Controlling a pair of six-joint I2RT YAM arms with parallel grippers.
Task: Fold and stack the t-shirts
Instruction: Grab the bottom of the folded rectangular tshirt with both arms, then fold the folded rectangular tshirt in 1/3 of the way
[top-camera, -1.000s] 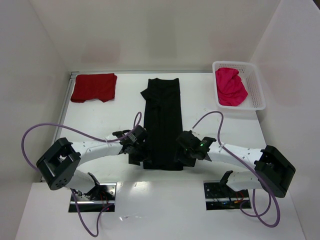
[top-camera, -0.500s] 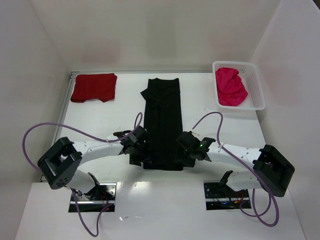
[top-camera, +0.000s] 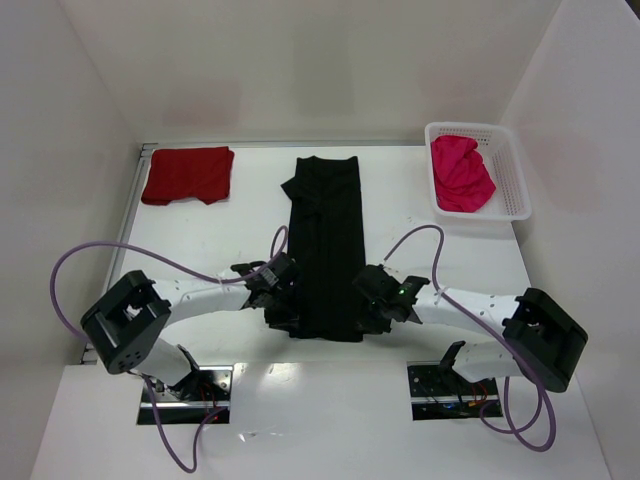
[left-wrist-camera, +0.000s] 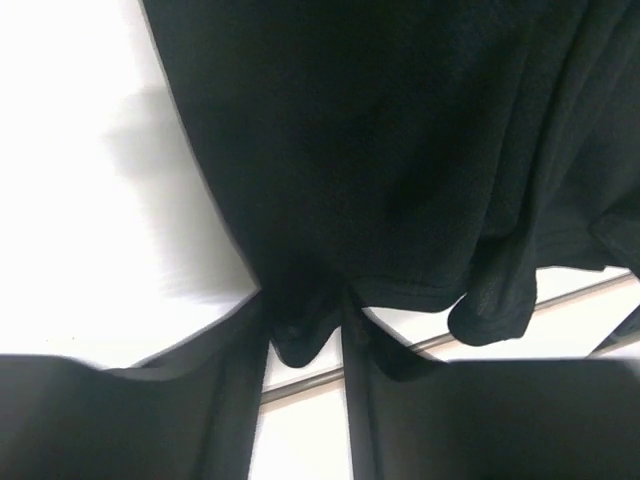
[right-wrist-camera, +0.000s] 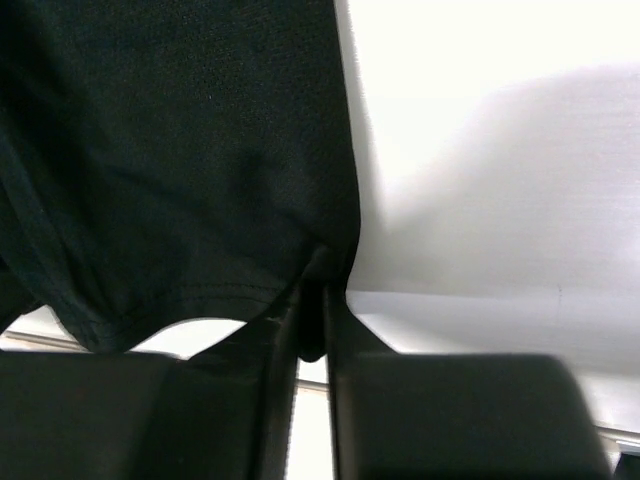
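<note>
The black t-shirt (top-camera: 325, 235) lies folded into a long narrow strip down the middle of the table. My left gripper (top-camera: 281, 312) is shut on its near left corner, where the hem (left-wrist-camera: 305, 335) bunches between the fingers. My right gripper (top-camera: 372, 314) is shut on its near right corner (right-wrist-camera: 315, 300). Both corners rest on the table. The dark red t-shirt (top-camera: 188, 174) lies folded at the far left. The pink-red t-shirt (top-camera: 460, 172) sits crumpled in the basket.
A white mesh basket (top-camera: 512, 180) stands at the far right against the wall. White walls close in the table on the left, back and right. Purple cables loop beside both arms.
Both grippers have barely moved with the black shirt's near hem, which still sits about as far from the table's near edge as before.
</note>
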